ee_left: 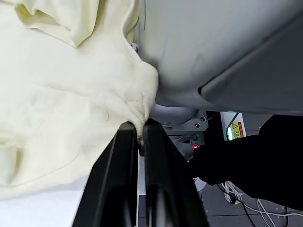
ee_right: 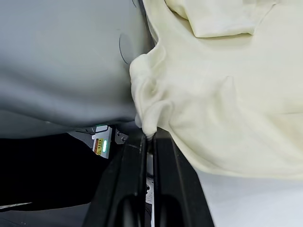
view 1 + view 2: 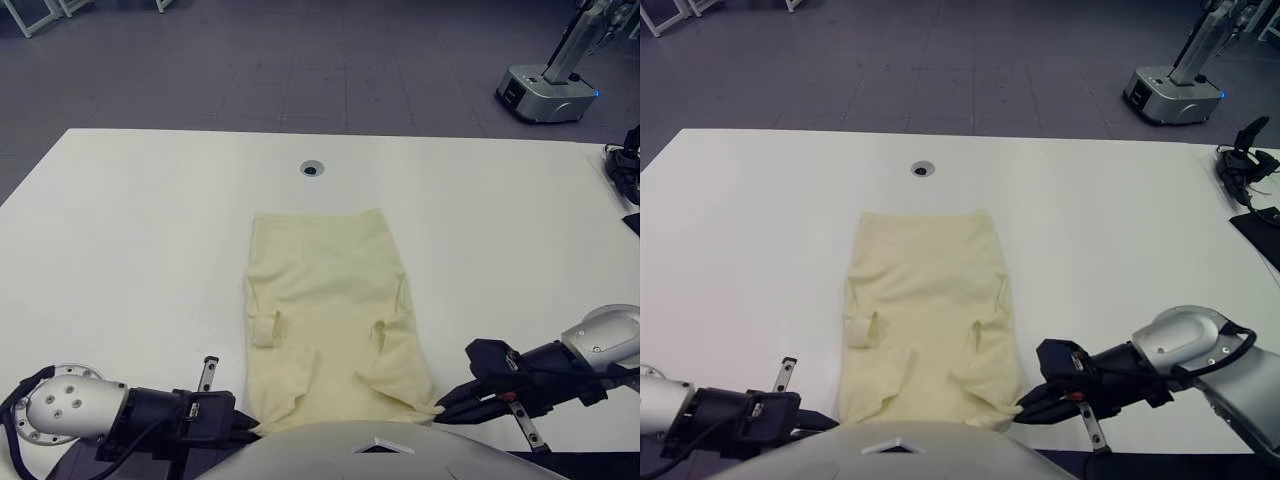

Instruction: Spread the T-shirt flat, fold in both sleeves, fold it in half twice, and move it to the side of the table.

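The white bench (image 3: 120,250) takes up most of the scene. Down its middle runs the pale yellow T-shirt (image 3: 325,290), laid lengthwise as a long narrow strip, with its far hem square and flat and its near end right at the robot's edge. The sleeves (image 3: 265,330) are tucked in onto the body, so by my read the first half-fold is the step in hand. Left pincer (image 1: 140,131) is clenched on the near left corner of the cloth, a bunch of fabric pinched between its fingers. Right pincer (image 2: 150,135) is clamped the same way on the near right corner. Both sit low at the bench edge, well apart, shirt between them.

To do this well, lift both corners together and level, and keep the span between them taut so the near edge doesn't sag. Carry it up and forward, then set it down matched to the far hem. Watch those tucked sleeves, because a fast lift could flip them out. Beyond the hem, a small round port (image 3: 312,168) sits in the bench, apart from the cloth, and dark gear (image 3: 625,170) rests at the far right edge.
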Controlling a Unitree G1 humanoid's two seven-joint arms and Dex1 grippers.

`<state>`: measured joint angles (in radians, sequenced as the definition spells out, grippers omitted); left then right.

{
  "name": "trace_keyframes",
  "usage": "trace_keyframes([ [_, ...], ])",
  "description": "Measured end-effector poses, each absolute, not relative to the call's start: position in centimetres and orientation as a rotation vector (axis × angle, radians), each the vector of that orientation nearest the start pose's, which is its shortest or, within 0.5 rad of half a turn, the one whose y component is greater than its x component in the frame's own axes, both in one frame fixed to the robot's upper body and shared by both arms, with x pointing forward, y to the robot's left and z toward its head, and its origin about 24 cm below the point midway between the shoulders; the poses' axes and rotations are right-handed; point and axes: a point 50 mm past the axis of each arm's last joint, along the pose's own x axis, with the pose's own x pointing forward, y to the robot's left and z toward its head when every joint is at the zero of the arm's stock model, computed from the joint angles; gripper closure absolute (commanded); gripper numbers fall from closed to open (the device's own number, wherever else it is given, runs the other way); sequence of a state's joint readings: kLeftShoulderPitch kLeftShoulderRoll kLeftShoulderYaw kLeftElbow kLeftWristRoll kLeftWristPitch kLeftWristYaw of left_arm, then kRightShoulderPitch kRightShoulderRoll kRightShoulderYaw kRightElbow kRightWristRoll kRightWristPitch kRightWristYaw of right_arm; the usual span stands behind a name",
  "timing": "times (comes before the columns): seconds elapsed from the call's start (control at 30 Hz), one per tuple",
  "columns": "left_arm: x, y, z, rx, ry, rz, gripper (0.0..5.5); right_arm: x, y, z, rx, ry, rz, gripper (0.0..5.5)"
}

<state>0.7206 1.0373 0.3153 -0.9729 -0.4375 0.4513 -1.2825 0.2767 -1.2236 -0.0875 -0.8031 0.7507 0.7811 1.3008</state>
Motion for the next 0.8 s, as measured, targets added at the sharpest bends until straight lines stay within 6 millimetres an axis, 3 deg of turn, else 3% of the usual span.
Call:
trace_keyframes([
  [0.13,11.6,19.9,14.6,0.427,0.561,-1.471,5.5,15.5,-19.3,15.4,-0.181,0.764,1.557,5.5],
  [0.27,15.4,20.9,16.9,0.448,0.457,-1.404,5.5,19.7,-19.8,18.0,-0.202,0.639,1.465,5.5],
  [0.4,18.9,21.3,18.7,0.462,0.374,-1.359,5.5,24.0,-19.6,19.2,-0.212,0.55,1.394,5.5],
  [0.53,21.9,21.8,19.3,0.492,0.347,-1.312,5.5,27.3,-19.2,19.1,-0.216,0.529,1.361,5.5],
  [0.8,27.7,21.8,19.2,0.481,0.3,-1.235,5.5,31.6,-19.1,17.9,-0.201,0.521,1.29,5.5],
])
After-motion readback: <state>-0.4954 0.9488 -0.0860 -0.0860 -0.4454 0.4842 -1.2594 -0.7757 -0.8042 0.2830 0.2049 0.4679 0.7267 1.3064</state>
